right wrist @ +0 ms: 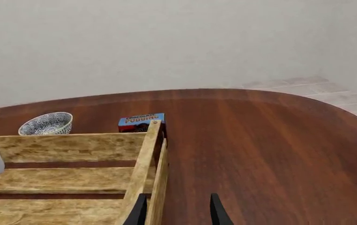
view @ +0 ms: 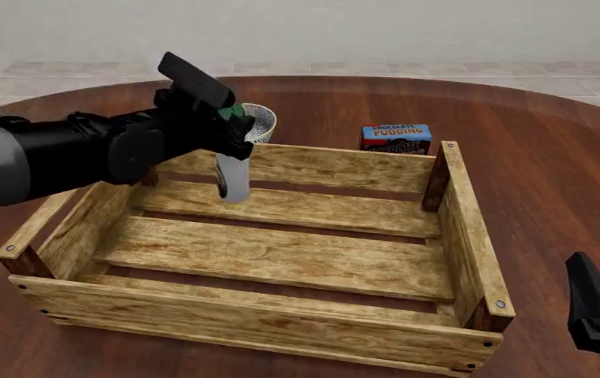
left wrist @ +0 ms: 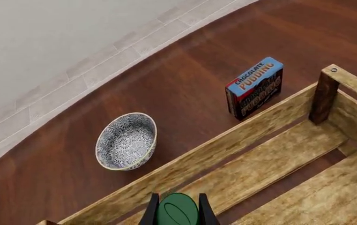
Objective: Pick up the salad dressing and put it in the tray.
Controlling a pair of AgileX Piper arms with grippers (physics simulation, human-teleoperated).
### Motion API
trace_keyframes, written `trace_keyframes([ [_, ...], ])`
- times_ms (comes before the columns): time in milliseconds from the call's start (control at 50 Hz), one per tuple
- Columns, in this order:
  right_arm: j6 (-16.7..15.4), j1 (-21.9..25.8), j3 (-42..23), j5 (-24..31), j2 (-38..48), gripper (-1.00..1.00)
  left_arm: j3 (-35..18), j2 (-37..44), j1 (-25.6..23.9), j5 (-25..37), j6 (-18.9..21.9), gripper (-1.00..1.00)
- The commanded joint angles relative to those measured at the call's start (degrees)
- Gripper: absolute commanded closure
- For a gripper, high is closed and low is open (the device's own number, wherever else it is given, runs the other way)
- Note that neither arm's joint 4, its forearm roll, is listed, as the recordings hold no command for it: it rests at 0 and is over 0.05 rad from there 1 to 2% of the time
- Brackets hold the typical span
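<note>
The left hand (view: pixel 235 130) grips the salad dressing (view: pixel 233 177) by its cap over the tray (view: pixel 279 272); it should lower it upright near the far wall before letting go.

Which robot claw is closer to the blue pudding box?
Left. The left claw holds the salad dressing over the tray's far side, near the bowl. The right claw sits beyond the tray's near right corner.

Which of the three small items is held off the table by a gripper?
The salad dressing, clamped by the left gripper over the tray; bowl and pudding box rest on the table.
</note>
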Motion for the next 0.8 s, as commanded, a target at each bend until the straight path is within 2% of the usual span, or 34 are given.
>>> trace_keyframes([
  [20, 0.1, -0.07, -0.05, 0.06, 0.03, -1.0, 0.49, 0.45, -0.01, -0.96, 0.13, 1.0],
  [180, 0.07, -0.09, -0.01, -0.07, 0.13, -1.0, 0.49, 0.9, -0.52, -0.76, -1.45, 1.0],
  [800, 0.26, -0.26, 0.07, -0.9, 1.02, -1.0, 2.49, 3.07, -0.32, -3.15, -2.94, 1.0],
])
